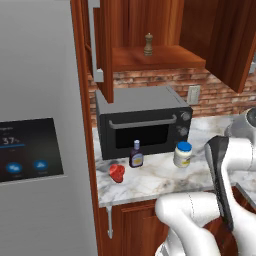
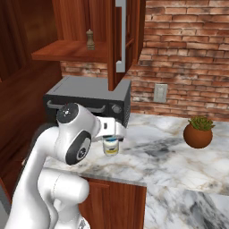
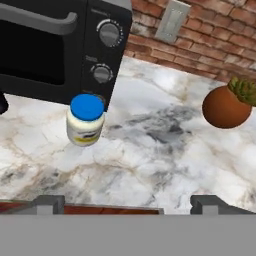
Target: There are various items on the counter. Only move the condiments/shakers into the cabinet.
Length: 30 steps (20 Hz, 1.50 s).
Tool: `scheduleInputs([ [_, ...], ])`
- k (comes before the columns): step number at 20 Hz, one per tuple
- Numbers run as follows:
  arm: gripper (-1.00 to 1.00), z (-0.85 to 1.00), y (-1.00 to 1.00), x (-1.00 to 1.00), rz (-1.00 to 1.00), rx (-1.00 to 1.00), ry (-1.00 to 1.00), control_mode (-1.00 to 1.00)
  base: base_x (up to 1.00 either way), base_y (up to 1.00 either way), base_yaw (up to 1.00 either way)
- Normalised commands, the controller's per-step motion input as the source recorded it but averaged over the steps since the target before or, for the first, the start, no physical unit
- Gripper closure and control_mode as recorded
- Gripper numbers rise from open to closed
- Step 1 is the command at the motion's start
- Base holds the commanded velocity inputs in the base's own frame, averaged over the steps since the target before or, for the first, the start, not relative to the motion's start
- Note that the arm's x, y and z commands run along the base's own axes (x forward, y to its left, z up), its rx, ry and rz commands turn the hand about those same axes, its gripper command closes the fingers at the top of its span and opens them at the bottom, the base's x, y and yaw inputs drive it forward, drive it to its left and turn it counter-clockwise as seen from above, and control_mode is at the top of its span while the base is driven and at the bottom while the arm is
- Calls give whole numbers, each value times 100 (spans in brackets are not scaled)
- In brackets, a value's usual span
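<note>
The pepper mill is standing upright on the shelf of the open wall cabinet, above the black microwave. On the marbled worktop in front of the microwave, three items are sitting in a loose row: a red lumpy object near the front edge at the fridge side, the dark bottle with its white cap just beside it and close to the microwave door, and the white jar with its blue lid further along, below the microwave's knobs. All three are standing apart from each other. The arm is bending over the front of the worktop, and the gripper is hanging above the edge with the jaws standing wide open and holding nothing; the fingertips are showing at the bottom of the hand view, well apart from the jar, which is sitting upright ahead of them. A potted plant in a round brown pot is resting on the worktop further off, below the wall socket in the brick wall. The grey fridge is standing beside the cabinets.
</note>
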Motion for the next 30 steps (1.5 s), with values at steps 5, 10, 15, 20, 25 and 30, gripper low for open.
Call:
scheduleInputs([
  [5, -100, -32, -49, -6, 41, 3, 0, -100, 0, 0, 0],
  [10, -100, -11, -18, 19, 50, 15, 0, -100, 0, 0, 0],
  [15, -100, -1, 0, 52, 49, 22, 0, -100, 0, 0, 0],
  [20, -100, -4, 13, 63, 44, 14, 0, -100, 0, 0, 0],
  [25, -100, -25, 16, 47, 36, 9, 5, -100, 0, 0, 0],
  [30, -100, -32, 8, 27, 18, 4, 5, -100, 0, 0, 0],
])
